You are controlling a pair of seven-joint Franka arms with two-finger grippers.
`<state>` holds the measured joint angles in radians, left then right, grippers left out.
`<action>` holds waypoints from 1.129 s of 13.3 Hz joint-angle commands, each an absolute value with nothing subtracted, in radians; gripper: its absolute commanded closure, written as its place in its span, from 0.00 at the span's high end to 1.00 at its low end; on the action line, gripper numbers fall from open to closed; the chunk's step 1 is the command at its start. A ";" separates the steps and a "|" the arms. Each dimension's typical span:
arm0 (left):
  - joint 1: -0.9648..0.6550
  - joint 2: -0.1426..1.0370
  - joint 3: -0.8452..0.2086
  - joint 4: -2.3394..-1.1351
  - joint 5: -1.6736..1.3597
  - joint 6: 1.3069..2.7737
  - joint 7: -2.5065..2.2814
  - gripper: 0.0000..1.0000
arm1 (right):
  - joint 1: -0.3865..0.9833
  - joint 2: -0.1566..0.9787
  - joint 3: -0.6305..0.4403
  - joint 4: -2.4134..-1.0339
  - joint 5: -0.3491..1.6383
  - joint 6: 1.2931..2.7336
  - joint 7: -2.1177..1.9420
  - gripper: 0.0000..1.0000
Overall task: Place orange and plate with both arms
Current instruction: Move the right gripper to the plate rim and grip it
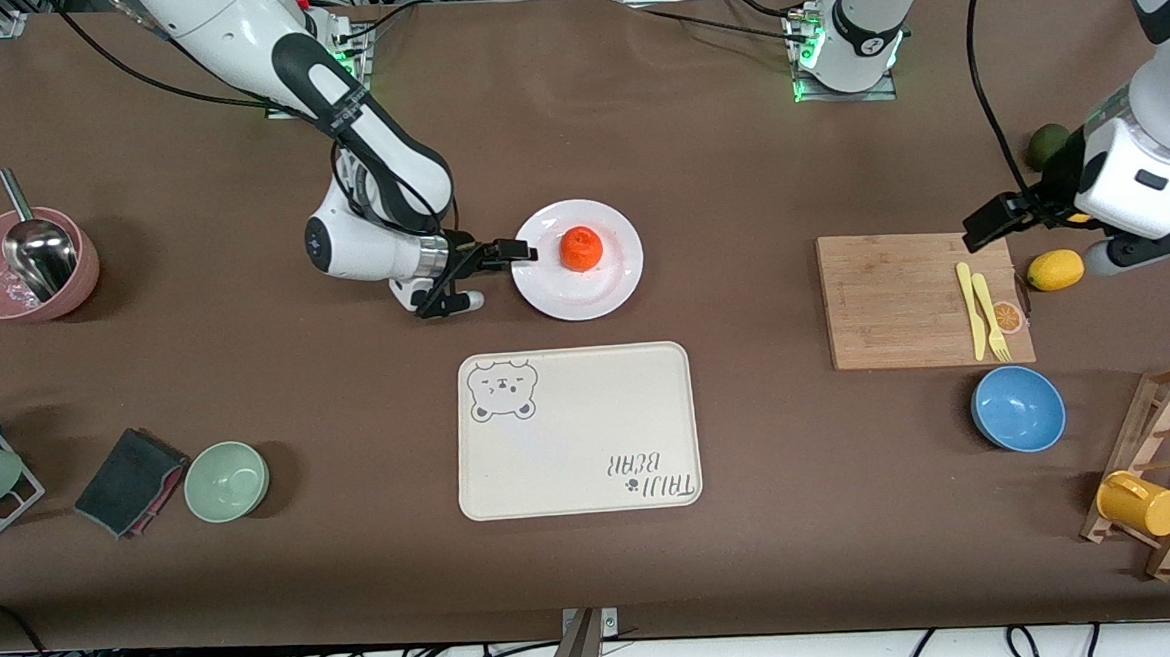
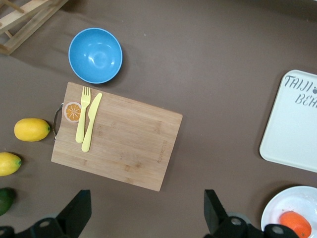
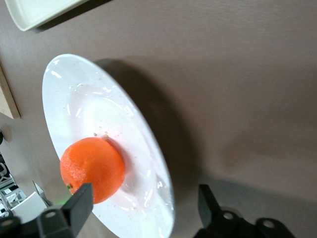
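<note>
The orange (image 1: 581, 248) sits on the white plate (image 1: 603, 292) in the middle of the table, farther from the front camera than the bear tray. My right gripper (image 1: 492, 273) is low at the plate's edge toward the right arm's end, open. In the right wrist view its fingers straddle the plate's rim (image 3: 163, 198), with the orange (image 3: 92, 168) close by one finger. My left gripper (image 1: 1112, 256) is open and empty, high over the left arm's end of the table. Its wrist view (image 2: 146, 208) looks down on the cutting board, with the plate (image 2: 292, 208) and orange (image 2: 296, 223) at a corner.
The cream bear tray (image 1: 575, 429) lies nearer the front camera than the plate. A cutting board (image 1: 904, 302) holds a yellow fork and knife. A lemon (image 1: 1055, 270), dark green fruit (image 1: 1046, 146), blue bowl (image 1: 1018, 408) and mug rack (image 1: 1164, 478) surround it. A green bowl (image 1: 226, 480) and pink bowl (image 1: 26, 266) stand at the right arm's end.
</note>
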<state>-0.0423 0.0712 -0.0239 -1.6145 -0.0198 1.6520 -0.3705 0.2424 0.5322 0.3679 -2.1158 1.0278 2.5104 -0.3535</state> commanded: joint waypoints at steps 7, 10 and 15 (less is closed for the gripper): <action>0.061 0.068 -0.097 -1.614 -0.038 1.677 -0.365 1.00 | 0.268 0.586 0.371 -2.071 1.043 2.586 -0.560 0.00; 0.060 0.071 -0.097 -1.609 -0.035 1.677 -0.370 1.00 | 0.243 0.586 0.368 -2.031 1.054 2.583 -0.548 0.00; 0.063 0.071 -0.097 -1.611 -0.035 1.677 -0.373 1.00 | 0.086 0.606 0.364 -1.843 1.058 2.375 -0.416 0.00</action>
